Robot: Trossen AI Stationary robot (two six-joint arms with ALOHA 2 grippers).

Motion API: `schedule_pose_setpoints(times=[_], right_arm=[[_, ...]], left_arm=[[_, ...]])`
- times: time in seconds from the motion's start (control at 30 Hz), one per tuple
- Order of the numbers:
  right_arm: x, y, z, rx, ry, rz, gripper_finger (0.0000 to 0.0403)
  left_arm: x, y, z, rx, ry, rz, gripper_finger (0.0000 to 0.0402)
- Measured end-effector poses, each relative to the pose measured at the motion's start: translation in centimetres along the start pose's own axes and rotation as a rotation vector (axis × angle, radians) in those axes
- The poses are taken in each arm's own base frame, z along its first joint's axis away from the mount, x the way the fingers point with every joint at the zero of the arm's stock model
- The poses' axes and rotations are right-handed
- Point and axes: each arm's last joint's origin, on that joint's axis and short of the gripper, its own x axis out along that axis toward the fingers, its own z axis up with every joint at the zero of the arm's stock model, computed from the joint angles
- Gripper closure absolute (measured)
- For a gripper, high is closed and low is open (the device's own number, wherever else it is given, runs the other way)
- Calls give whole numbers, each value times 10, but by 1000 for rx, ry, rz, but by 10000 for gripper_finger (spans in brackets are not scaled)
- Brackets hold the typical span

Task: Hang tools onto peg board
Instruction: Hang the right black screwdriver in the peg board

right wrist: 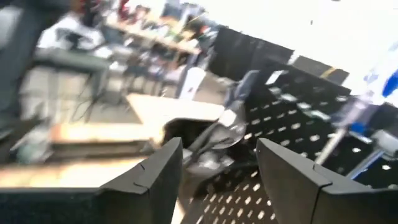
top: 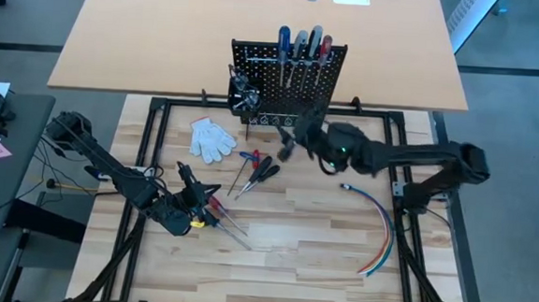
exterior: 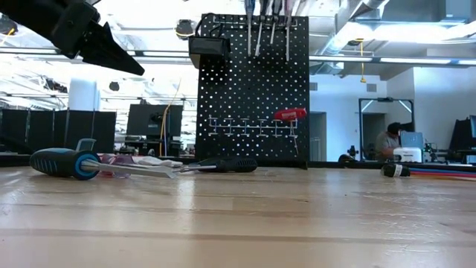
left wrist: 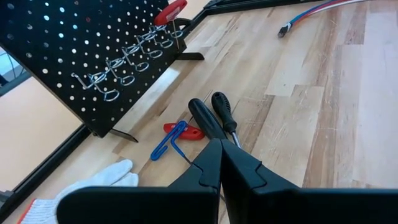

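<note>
Wooden table (top: 319,257) carries loose tools (top: 254,169) before the board (top: 288,82). Your left gripper (left wrist: 219,163) sits closed, empty; right gripper (right wrist: 217,171) gapes, empty. Spread the left, then drop onto one handle

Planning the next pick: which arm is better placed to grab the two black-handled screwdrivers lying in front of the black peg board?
Left, probably. The left gripper, fingers shut, points at the black-handled screwdrivers. The right gripper, open and empty, faces the black perforated peg board.

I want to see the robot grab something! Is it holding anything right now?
No. The left hand is shut with nothing between its fingers, above the table. The right hand is open and empty near the peg board.
</note>
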Motion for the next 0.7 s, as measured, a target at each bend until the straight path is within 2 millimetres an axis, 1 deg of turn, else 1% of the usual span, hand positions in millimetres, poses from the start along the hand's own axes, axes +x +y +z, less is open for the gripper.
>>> schedule_pose_setpoints(times=[0.07, 0.13, 0.23, 0.3, 0.37, 0.47, 0.6, 0.7], right_arm=[[-17, 6, 3, -56, 51, 74, 192], [-33, 16, 1, -130, 117, 159, 193], [-54, 34, -11, -225, 231, 304, 193], [-64, 49, -29, -221, 270, 385, 193], [-71, 62, -51, -182, 286, 443, 193], [-78, 74, -90, -91, 269, 461, 194], [-77, 84, -139, 15, 242, 443, 194], [-69, 92, -162, 65, 257, 420, 194]], left_arm=[[0, 0, 0, -1, 0, -1, 402], [0, 0, 0, -1, 1, -2, 402], [0, 0, 0, -1, 1, -2, 402], [0, 0, 0, -1, 1, -2, 402], [0, 0, 0, -2, 0, -2, 402], [0, 0, 0, -8, 0, -3, 402], [0, 0, 0, -8, 0, -2, 402], [0, 0, 0, -5, 2, -1, 401]])
